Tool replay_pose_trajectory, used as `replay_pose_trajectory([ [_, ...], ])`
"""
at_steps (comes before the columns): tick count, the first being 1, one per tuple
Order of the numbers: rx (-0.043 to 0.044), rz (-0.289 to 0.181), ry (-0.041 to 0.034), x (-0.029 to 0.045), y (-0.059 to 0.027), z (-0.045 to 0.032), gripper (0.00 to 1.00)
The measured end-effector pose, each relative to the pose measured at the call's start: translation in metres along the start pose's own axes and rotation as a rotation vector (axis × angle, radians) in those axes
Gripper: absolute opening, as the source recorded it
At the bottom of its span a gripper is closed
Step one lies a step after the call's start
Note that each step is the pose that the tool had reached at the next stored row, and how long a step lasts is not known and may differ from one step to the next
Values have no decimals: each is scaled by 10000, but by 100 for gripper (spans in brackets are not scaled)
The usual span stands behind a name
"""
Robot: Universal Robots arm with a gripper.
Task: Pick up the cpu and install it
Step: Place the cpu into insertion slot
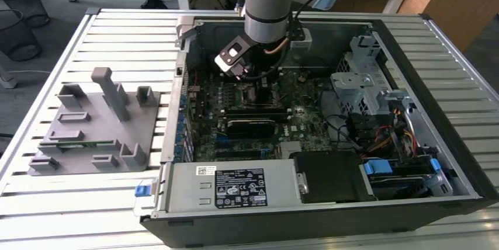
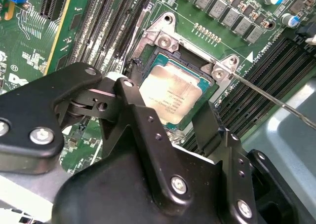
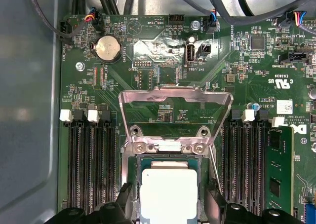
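Since the computer case (image 1: 312,224) hogs the worktop (image 1: 117,40) toward the exterior view's right, the arm (image 1: 269,4) reaches in near the far edge. Looks like the seating step: the cpu (image 3: 169,194) lies in the socket (image 3: 133,165), clamp frame (image 3: 175,96) standing open. The end effector (image 2: 169,107) straddles it, partly spread, not pinching. I reckon any next move needs the chip kept dead level.

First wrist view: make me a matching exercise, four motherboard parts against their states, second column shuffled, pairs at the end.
1 cpu
2 metal frame
3 coin battery
4 memory stick

a swung open
b round and shiny
c lying flat in the socket
d green, standing on edge

Pairs: 1-c, 2-a, 3-b, 4-d
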State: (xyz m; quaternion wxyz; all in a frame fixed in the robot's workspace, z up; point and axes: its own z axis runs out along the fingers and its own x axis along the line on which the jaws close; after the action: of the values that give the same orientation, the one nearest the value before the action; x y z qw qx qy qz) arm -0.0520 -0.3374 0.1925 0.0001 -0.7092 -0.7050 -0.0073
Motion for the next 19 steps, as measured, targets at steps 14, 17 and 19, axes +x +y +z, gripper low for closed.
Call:
replay_pose_trajectory([
  [14,5,0,-1,1,1,-145,47],
  [17,9,0,0,2,2,-167,36],
  [19,13,0,-1,2,2,-183,30],
])
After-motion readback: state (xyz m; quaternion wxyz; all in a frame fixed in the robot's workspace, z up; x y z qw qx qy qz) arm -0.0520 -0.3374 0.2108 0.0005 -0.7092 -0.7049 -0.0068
